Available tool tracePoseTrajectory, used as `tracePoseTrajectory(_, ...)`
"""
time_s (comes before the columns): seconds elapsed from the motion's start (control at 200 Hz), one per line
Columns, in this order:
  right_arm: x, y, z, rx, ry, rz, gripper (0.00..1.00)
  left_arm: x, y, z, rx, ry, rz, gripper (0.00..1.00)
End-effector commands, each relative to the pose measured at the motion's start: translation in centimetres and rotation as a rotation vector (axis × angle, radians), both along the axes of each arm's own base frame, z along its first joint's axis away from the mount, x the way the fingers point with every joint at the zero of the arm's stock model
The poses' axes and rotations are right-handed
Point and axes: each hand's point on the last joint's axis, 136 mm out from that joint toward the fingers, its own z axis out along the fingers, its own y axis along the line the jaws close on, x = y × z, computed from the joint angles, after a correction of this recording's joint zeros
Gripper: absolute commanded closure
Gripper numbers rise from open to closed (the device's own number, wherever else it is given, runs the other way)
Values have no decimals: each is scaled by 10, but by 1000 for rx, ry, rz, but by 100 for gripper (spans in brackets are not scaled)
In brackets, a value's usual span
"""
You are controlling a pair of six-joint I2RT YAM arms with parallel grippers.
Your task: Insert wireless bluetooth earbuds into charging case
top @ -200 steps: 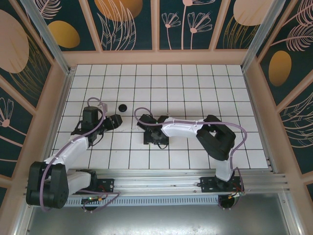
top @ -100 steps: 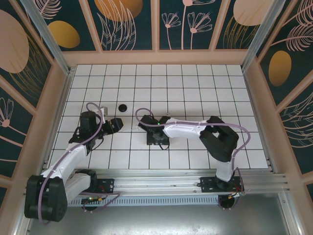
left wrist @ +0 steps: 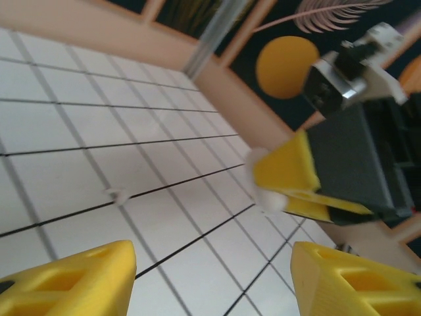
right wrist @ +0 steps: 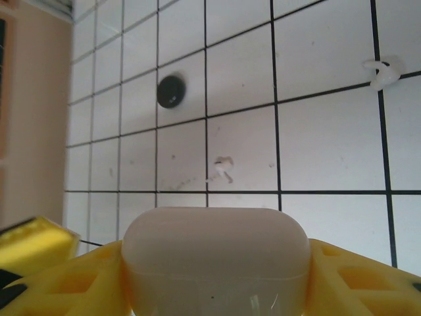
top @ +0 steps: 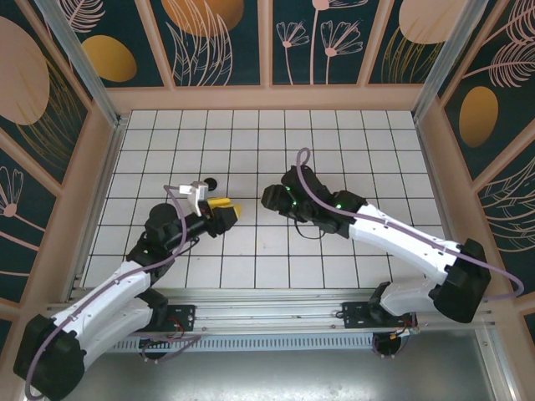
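Observation:
My right gripper [right wrist: 216, 289] is shut on a white rounded charging case [right wrist: 216, 260], lid closed, held above the tiles. One white earbud [right wrist: 223, 166] lies on a tile just beyond it and another white earbud [right wrist: 385, 71] sits on a grid line at the far right. In the left wrist view, a white earbud [left wrist: 118, 195] lies on a grid line, and my left gripper [left wrist: 210, 283] is open with nothing between its fingers. From above, the left gripper [top: 224, 214] and right gripper [top: 272, 199] face each other a tile or two apart. No black earbuds can be made out.
A small black rounded object [right wrist: 171, 90] rests on the tiles behind the left gripper, also partly visible from above as the black object [top: 212, 181]. Wooden walls [top: 267, 98] enclose the white grid floor. The aluminium rail [top: 276, 305] runs along the near edge.
The right arm has lifted from the front-middle tiles and swung back and right. The left gripper has risen and moved right, towards the right gripper.

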Motion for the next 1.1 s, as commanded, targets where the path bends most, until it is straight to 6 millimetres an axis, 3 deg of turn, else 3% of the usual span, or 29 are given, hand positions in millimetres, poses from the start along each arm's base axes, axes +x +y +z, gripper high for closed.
tracePoseTrajectory(0.0,-2,-3,14,85,-8,-11,47,-2,-15,31,-57,-175,-6,38)
tracePoseTrajectory(0.345,-7,-1,31,214,-6,7,47,-13,-78,51,-117,-306,-110,42)
tracePoseTrajectory(0.781,-15,2,43,290,-2,33,46,10,-102,49,-171,-269,-87,52)
tracePoseTrajectory(1.091,-19,-2,36,309,-12,29,41,14,-99,42,-204,-190,-59,85)
